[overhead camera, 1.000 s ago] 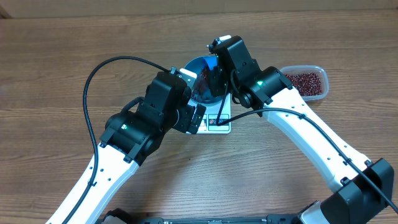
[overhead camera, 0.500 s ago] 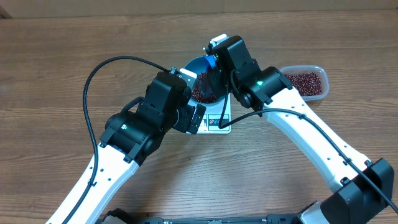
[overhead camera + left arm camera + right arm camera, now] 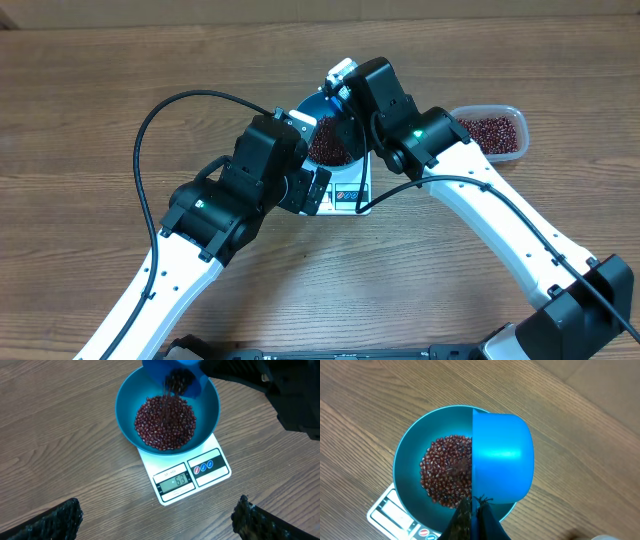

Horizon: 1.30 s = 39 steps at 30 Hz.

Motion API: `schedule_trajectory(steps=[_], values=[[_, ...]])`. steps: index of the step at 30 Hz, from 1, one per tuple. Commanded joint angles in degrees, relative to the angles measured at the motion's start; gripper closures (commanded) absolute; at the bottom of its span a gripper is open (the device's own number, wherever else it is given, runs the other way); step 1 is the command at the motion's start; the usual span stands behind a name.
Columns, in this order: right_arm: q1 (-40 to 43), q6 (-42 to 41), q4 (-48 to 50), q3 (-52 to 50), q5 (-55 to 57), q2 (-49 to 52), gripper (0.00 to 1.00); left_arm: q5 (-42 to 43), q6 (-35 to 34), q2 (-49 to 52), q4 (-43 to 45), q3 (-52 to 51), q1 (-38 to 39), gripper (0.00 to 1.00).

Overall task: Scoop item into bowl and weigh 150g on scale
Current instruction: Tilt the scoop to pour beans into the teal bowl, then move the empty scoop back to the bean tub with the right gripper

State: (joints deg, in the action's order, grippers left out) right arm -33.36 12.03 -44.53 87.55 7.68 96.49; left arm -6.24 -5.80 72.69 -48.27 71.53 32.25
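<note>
Your right fingers (image 3: 487,525) pinch the scoop (image 3: 502,457), tipped to pour beans (image 3: 165,425) into the bowl (image 3: 125,405); left fingers (image 3: 50,522) spread wide.

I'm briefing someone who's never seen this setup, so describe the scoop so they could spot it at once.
Find the white scale in the middle of the wooden table, with the round blue bowl of red-brown beans on it. The scoop hangs tipped over that bowl, held by the right gripper. Unlike the bowl beneath, it is a smaller, brighter blue cup with beans pouring out.
</note>
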Motion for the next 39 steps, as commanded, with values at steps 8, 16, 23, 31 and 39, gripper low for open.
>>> schedule_trajectory(steps=[8,16,23,31,39], values=[[0.1,1.6,0.7,2.6,0.0,-2.3,0.96,0.3,0.7,-0.6,-0.5,1.3,0.0,0.01],[0.1,-2.9,0.7,2.6,0.0,-2.6,0.96,0.3,0.7,-0.6,-1.0,1.3,0.0,0.0],[0.1,-3.3,-0.2,2.6,0.0,-4.7,0.96,0.3,0.6,-0.6,-1.0,1.3,0.0,0.01],[2.5,-13.3,-1.5,2.6,2.8,-8.5,0.96,0.4,0.5,-0.6,-1.0,1.3,0.0,0.01],[9.7,-18.8,-6.6,2.6,7.2,-9.7,0.96,0.4,0.5,-0.6,-1.0,1.3,0.0,0.0]])
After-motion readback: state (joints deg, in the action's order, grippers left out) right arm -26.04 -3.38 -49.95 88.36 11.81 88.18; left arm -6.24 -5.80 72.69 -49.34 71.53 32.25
